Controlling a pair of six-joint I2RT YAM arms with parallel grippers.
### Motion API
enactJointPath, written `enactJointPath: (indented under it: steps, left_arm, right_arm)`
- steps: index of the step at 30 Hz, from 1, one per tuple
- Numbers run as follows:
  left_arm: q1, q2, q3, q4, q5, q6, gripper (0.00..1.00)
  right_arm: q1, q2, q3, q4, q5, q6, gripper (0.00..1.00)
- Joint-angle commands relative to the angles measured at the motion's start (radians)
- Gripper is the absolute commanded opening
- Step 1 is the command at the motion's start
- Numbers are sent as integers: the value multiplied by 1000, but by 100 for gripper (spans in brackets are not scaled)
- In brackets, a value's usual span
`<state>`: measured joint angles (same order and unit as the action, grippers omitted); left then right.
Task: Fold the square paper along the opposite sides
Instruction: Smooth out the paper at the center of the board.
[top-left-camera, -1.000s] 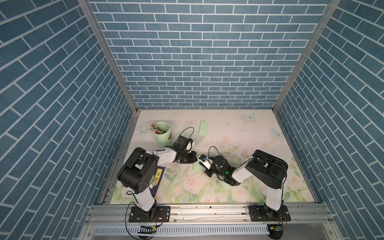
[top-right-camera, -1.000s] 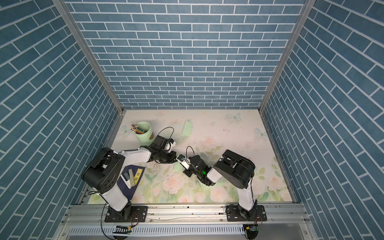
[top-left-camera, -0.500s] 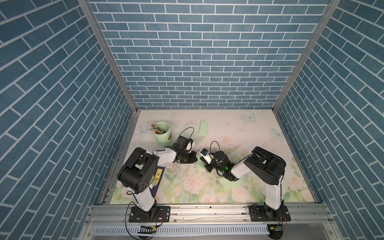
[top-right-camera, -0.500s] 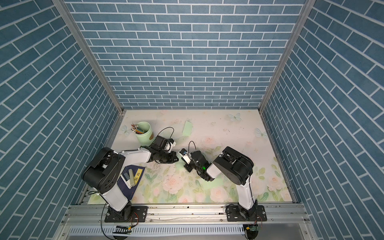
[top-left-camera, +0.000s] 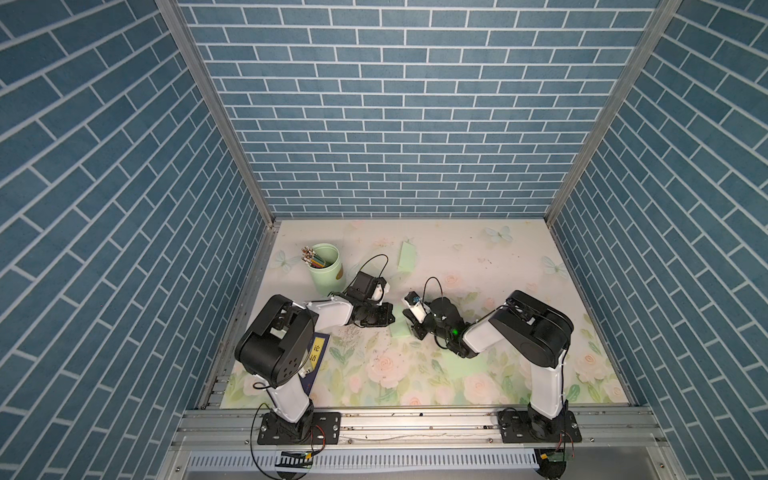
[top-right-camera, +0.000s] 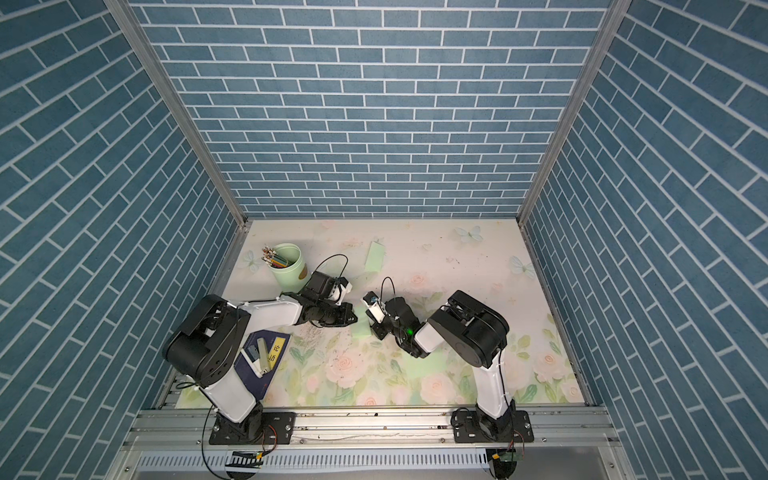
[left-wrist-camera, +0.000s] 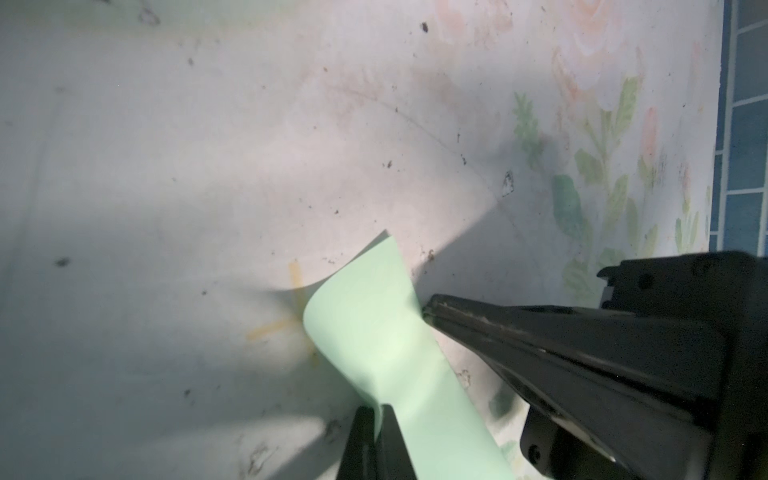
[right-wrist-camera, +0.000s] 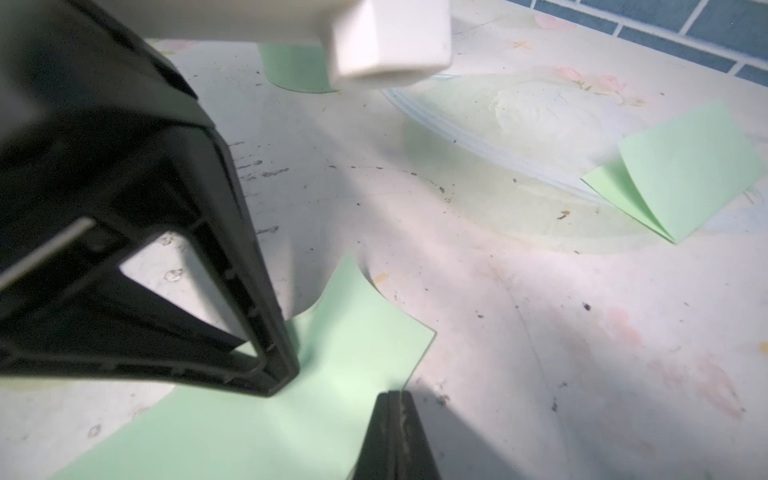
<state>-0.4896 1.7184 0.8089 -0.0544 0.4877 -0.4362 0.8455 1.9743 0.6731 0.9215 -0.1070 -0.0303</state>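
The light green square paper (top-left-camera: 400, 329) (top-right-camera: 361, 327) lies mid-table between my two grippers, curled up off the floral mat. The left gripper (top-left-camera: 390, 319) (top-right-camera: 353, 319) (left-wrist-camera: 377, 411) is shut on one edge; the sheet (left-wrist-camera: 374, 324) rises out from between its fingers. From the opposite side, the right gripper (top-left-camera: 410, 326) (top-right-camera: 374, 328) (right-wrist-camera: 394, 395) is shut, with the paper's (right-wrist-camera: 345, 353) edge running into its tip. In the right wrist view the left gripper (right-wrist-camera: 274, 382) rests on the sheet. In the left wrist view the right gripper (left-wrist-camera: 428, 305) touches the sheet's edge.
A second green paper (top-left-camera: 407, 257) (top-right-camera: 375, 255) (right-wrist-camera: 685, 174), folded over, lies farther back. A green cup of pencils (top-left-camera: 324, 268) (top-right-camera: 286, 266) stands at the back left, close to the left wrist. A dark blue book (top-left-camera: 318, 353) (top-right-camera: 266, 357) lies beside the left arm's base.
The right gripper has shifted a little toward the back of the table, its elbow swinging with it. The left arm has stayed still. Both grippers remain shut.
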Motion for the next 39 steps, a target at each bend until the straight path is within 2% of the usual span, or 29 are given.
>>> enactJointPath:
  steps: [1, 5, 14, 30, 33, 36, 39]
  left_arm:
    - [-5, 30, -42, -110, -50, 11, 0]
    - [-4, 25, -37, -117, -57, 10, 0]
    - [-4, 29, -33, -124, -64, 12, 0]
    - [4, 22, -39, -120, -66, 12, 0]
    - [5, 23, -34, -124, -69, 14, 0]
    - [9, 24, -23, -126, -58, 16, 0]
    - [12, 30, -3, -138, -64, 27, 0]
  right_arm:
    - [-19, -40, 22, -75, 36, 9, 0]
    - [1, -55, 58, -63, 5, 37, 0]
    - [26, 85, 120, -66, 26, 90, 0]
    - [-52, 43, 0, -76, 121, 120, 0]
    - [-55, -15, -25, -43, 76, 49, 0]
    - [-45, -110, -123, 171, -18, -1, 0]
    - [-18, -109, -141, 249, -78, -29, 0]
